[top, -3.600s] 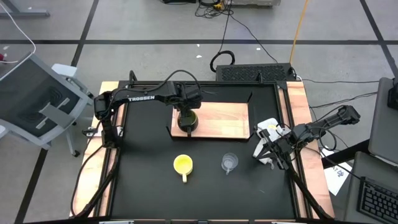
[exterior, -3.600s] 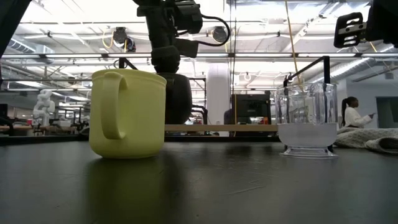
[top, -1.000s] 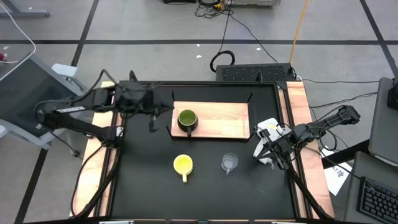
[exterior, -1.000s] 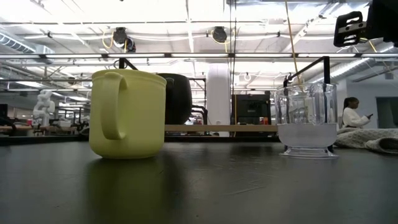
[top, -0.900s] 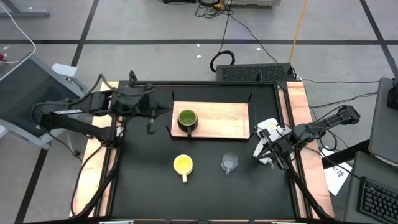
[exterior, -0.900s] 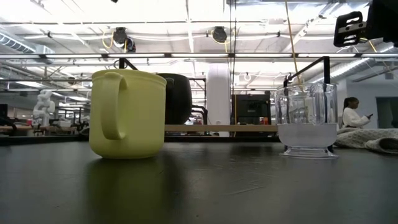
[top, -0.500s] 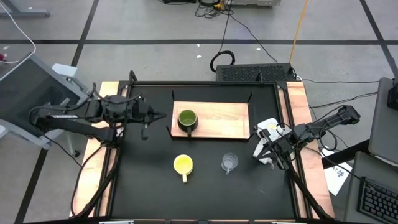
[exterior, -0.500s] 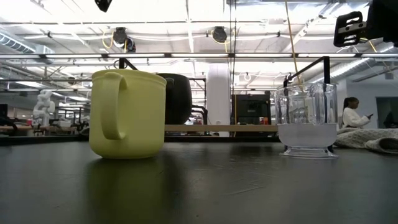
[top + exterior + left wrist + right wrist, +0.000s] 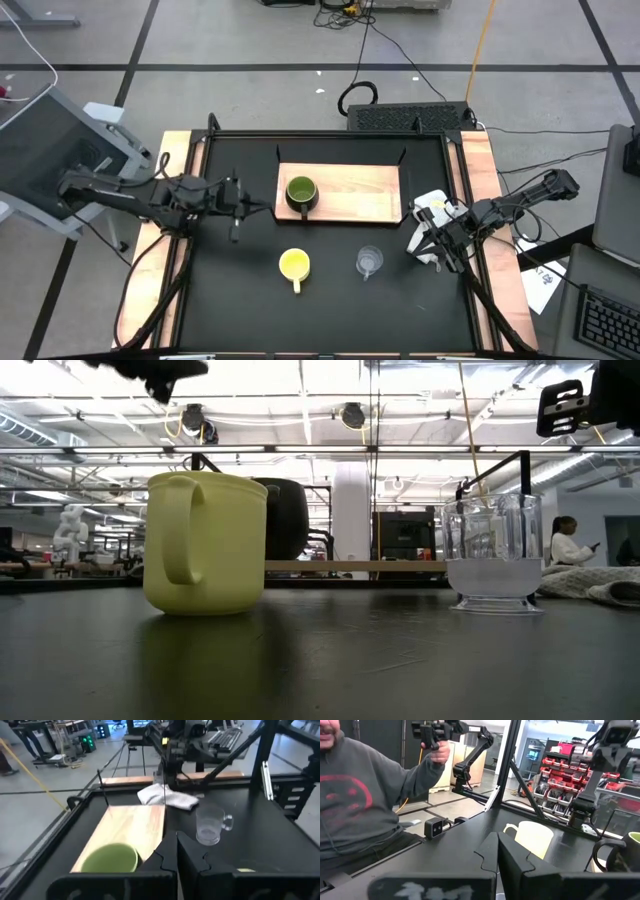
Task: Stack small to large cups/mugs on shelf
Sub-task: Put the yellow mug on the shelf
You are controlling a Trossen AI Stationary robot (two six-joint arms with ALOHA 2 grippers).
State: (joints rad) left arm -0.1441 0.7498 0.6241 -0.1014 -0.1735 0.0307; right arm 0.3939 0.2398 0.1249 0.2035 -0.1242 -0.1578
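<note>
Jaws clenched empty on both grippers; olive-green mug upright on shelf.

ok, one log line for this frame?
green mug on shelf | yellow mug, clear cup on table | left hand shut, empty | right hand shut, parked

Your light is bright and comes from overhead — long ceiling strips blow out to white in the low view, above the left gripper, which shows only as a dark silhouette. The black tabletop carries soft reflections and a faint shadow under the yellow mug. Ahead of the left gripper, the olive-green mug looks soft and blurred — that arm is smeared overhead too.
</note>
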